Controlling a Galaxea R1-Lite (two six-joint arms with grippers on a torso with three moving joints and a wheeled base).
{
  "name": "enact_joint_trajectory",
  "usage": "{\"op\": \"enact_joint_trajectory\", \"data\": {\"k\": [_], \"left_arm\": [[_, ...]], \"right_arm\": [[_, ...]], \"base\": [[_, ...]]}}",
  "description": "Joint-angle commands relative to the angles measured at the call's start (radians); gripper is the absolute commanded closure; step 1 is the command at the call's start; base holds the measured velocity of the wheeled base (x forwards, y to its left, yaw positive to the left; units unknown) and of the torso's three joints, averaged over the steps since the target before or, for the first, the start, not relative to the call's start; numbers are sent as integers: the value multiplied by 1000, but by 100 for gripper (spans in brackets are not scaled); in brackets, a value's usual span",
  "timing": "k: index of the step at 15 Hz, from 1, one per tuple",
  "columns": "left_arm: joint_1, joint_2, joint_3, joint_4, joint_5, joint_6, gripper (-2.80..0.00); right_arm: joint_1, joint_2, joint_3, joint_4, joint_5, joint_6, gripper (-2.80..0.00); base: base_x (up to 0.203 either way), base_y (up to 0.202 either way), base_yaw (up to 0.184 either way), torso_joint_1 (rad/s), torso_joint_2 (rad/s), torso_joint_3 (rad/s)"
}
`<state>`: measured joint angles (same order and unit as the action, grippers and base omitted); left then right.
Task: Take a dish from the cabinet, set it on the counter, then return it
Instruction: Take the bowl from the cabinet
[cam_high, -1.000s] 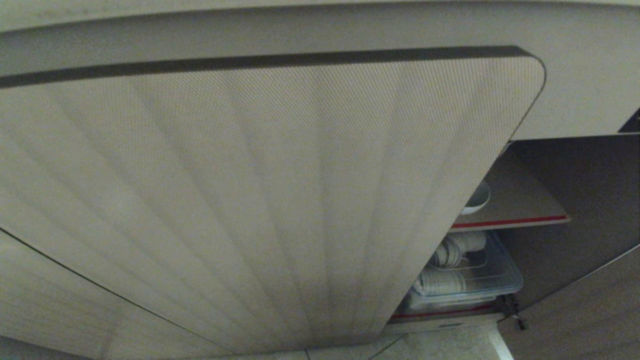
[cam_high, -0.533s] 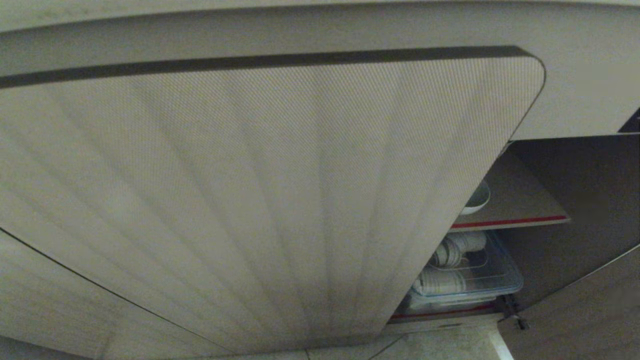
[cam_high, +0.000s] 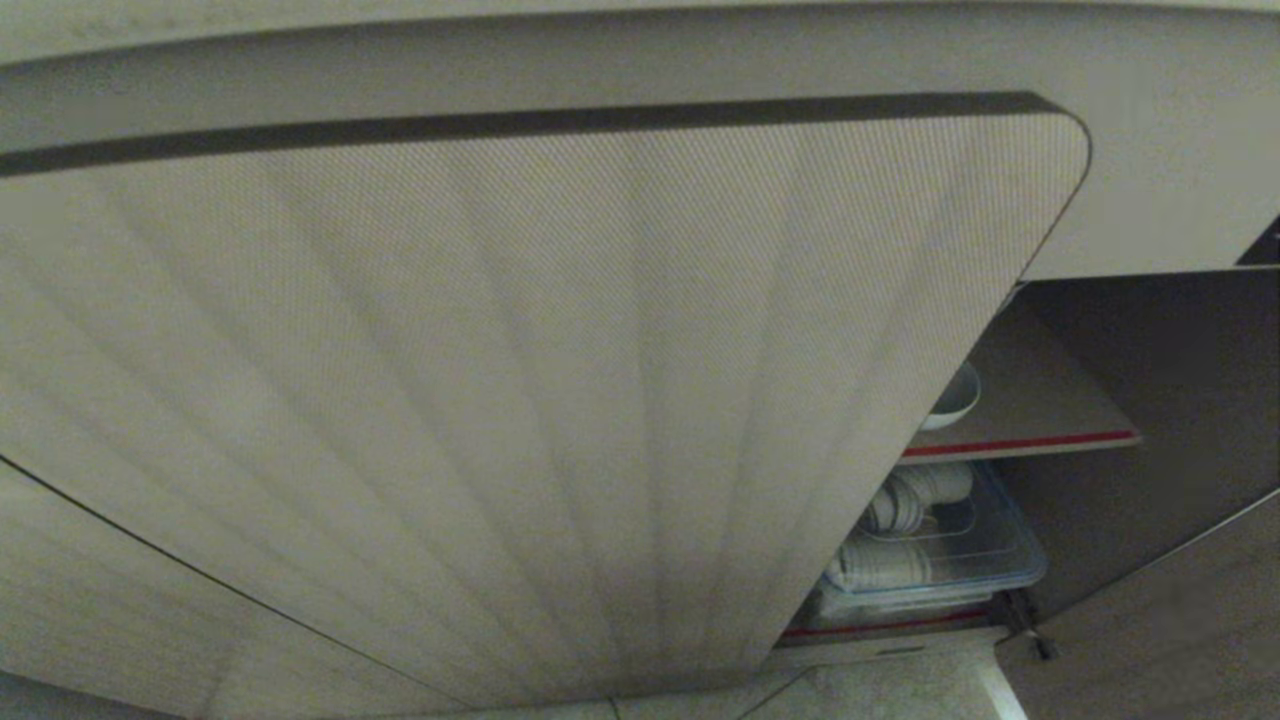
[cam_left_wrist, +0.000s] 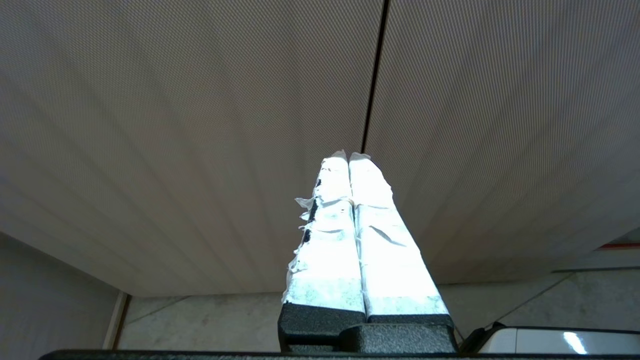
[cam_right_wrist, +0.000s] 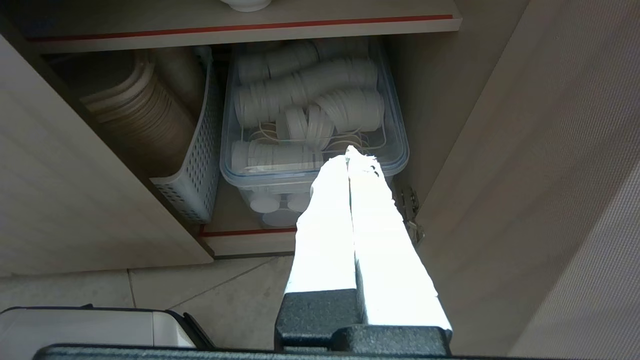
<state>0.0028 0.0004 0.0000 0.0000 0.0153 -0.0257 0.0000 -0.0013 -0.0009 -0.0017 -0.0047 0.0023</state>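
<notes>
The cabinet's left fluted beige door (cam_high: 550, 400) is closed and fills most of the head view. Behind its edge, the dish (cam_high: 952, 397), a small white bowl, sits on the brown shelf with the red front edge (cam_high: 1020, 443); the door hides part of it. Only the dish's foot (cam_right_wrist: 246, 4) shows in the right wrist view. My right gripper (cam_right_wrist: 348, 152) is shut and empty, low before the open cabinet, well below the dish. My left gripper (cam_left_wrist: 348, 156) is shut and empty, facing closed fluted doors (cam_left_wrist: 200, 125). The counter's top is out of view.
Under the shelf stand a clear plastic box (cam_right_wrist: 395, 150) of white dishes and a perforated grey basket (cam_right_wrist: 192, 175) holding beige plates. The cabinet's right door (cam_right_wrist: 525, 175) stands open beside my right gripper, with its hinge (cam_right_wrist: 410, 210) close by. Grey floor tiles (cam_right_wrist: 200, 290) lie below.
</notes>
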Motion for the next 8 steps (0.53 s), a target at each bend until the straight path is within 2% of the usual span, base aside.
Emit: {"op": "enact_joint_trajectory", "data": {"k": [1,8], "left_arm": [[0,0,0,0,0,0,0],[0,0,0,0,0,0,0]], "right_arm": [[0,1,1,0,0,0,0],[0,1,1,0,0,-7,0]], "base": [[0,0,0,0,0,0],[0,0,0,0,0,0]]}}
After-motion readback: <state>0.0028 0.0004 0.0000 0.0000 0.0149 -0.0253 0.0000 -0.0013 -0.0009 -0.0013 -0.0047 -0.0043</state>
